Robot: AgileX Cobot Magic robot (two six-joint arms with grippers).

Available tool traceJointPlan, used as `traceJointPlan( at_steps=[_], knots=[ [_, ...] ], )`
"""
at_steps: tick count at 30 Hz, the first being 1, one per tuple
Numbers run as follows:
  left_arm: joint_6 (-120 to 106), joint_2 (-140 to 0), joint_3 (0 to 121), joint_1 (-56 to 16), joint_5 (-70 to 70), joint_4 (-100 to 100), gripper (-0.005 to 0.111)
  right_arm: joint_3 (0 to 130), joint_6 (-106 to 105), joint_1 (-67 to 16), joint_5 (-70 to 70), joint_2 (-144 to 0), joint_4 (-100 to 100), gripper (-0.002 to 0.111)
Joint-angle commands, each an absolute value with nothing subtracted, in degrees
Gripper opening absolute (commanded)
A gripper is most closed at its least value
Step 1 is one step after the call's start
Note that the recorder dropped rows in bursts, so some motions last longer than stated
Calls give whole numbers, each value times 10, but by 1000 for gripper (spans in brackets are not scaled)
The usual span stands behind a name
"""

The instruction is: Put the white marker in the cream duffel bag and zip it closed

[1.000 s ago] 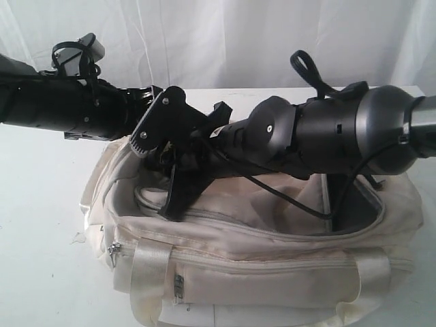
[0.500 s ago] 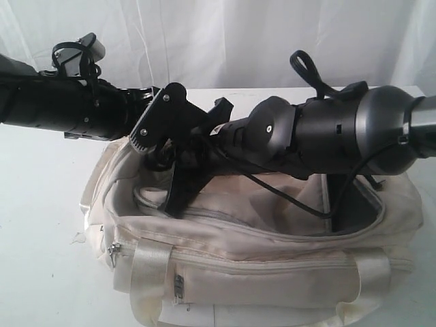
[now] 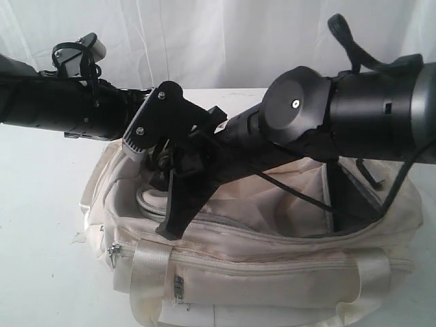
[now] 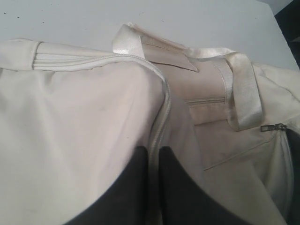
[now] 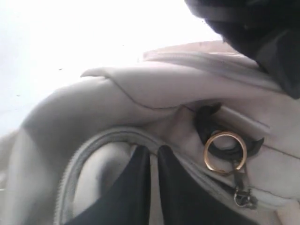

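Note:
The cream duffel bag [image 3: 272, 272] lies on the table with its top zip open and its dark lining showing. My left gripper [image 4: 154, 157] is shut on the bag's grey zip edge [image 4: 161, 108] at the left end. In the exterior view it shows at the upper left. My right gripper [image 5: 153, 152] reaches across to that same end, and its black fingers [image 3: 170, 221] point down at the near rim. They are shut just over the bag by the zip, next to a gold ring [image 5: 225, 152] and a small zip pull [image 5: 243, 197]. The white marker is out of view.
The bag rests on a white table [image 3: 41, 204] with a white curtain behind. Shiny webbing straps [image 3: 153, 269] run down the bag's front. A black cable [image 3: 293, 197] from the right arm hangs over the bag's opening. A grey zip pull [image 4: 274, 127] sits on a side pocket.
My right gripper has gone from open to shut at the bag's rim and dipped a little lower. The right arm's body has swung up and to the right. The left arm has held still.

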State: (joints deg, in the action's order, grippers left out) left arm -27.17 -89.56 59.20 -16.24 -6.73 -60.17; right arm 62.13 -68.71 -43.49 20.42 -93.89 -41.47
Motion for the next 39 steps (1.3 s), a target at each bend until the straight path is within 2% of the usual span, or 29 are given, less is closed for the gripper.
traceJointPlan(
  at_steps=[1,8,10,15,23,28,39],
  knots=[
    [-274,-893,589,-161,-78,-612,0,622,-665,-434,233,-909,-405,7],
    [-274,-893,589,-161,-93,-612,0,620,-504,-424,209,-908,-242,8],
    [-274,-893,589,-161,-94,-612,0,620,-487,-422,200,-914,-234,14],
    [-274,-893,589,-161,-94,-612,0,620,-487,-422,139,-933,-238,38],
    [-274,-893,589,-161,-87,-612,0,639,-488,-428,138,-977,-239,42],
    [-278,-893,589,-161,-82,-612,0,647,-488,-436,126,-992,-239,57],
    [-286,-893,589,-161,-71,-612,0,647,-487,-451,100,-1015,-239,58]
  ],
)
